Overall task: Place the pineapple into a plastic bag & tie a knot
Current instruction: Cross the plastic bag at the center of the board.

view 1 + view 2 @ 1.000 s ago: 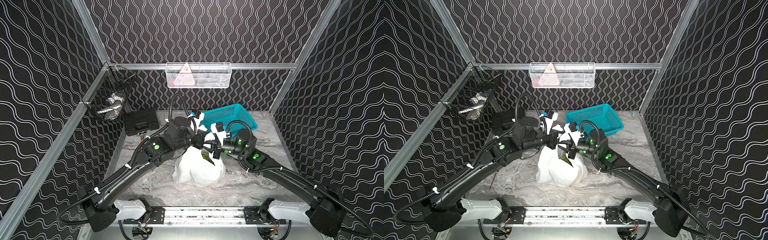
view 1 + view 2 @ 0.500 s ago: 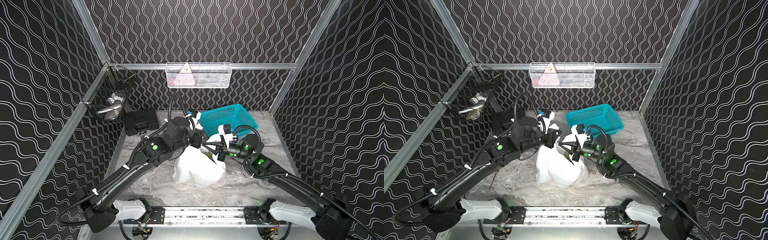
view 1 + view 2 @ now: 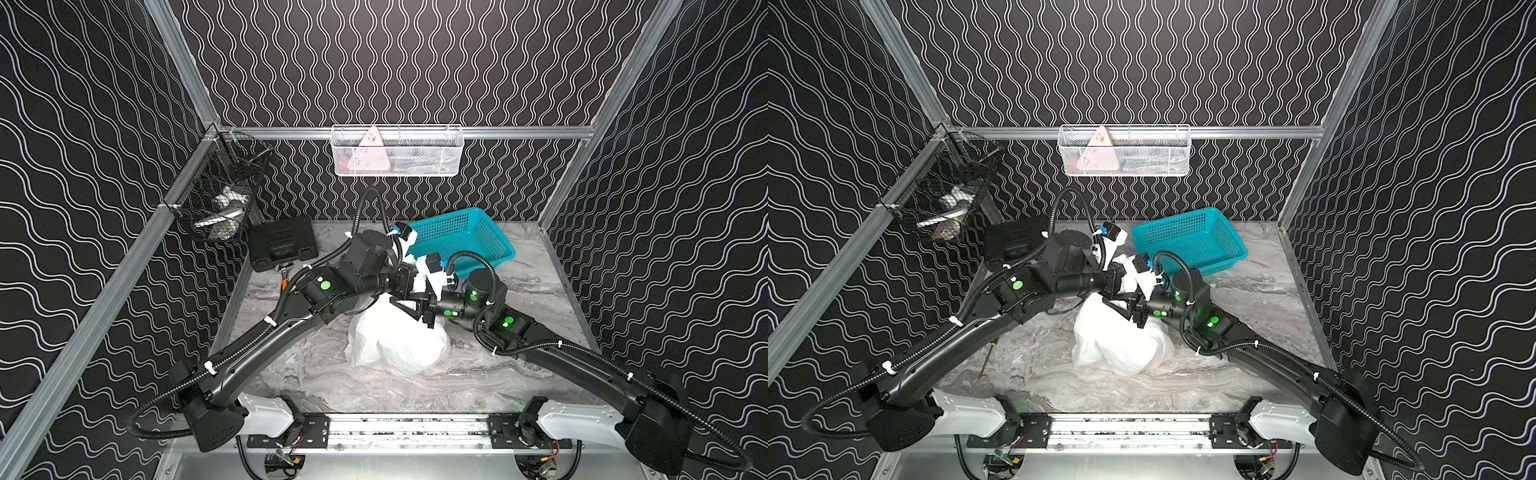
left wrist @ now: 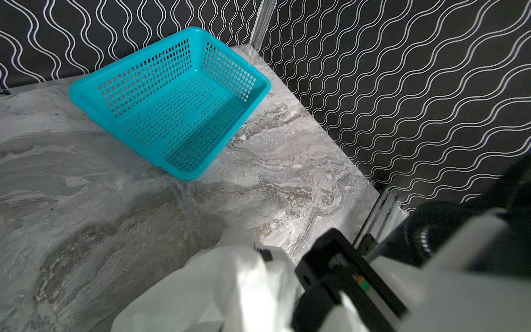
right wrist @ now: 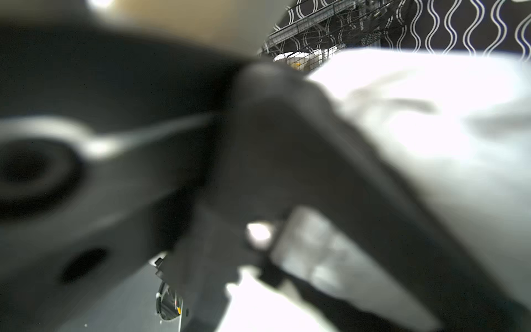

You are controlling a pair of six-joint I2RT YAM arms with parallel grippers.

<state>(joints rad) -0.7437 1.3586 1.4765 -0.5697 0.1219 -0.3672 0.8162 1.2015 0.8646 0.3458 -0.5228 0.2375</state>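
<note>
We see a grey marbled table (image 3: 519,374) with the white plastic bag (image 3: 395,345) slumped near its middle. At the back sit a teal basket (image 3: 457,232) and, well apart to its left, a black case (image 3: 282,245).

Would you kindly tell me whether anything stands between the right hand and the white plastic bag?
Nothing visible does: the right hand is at the top of the thin white crinkly plastic bag, with no other object between them.
</note>
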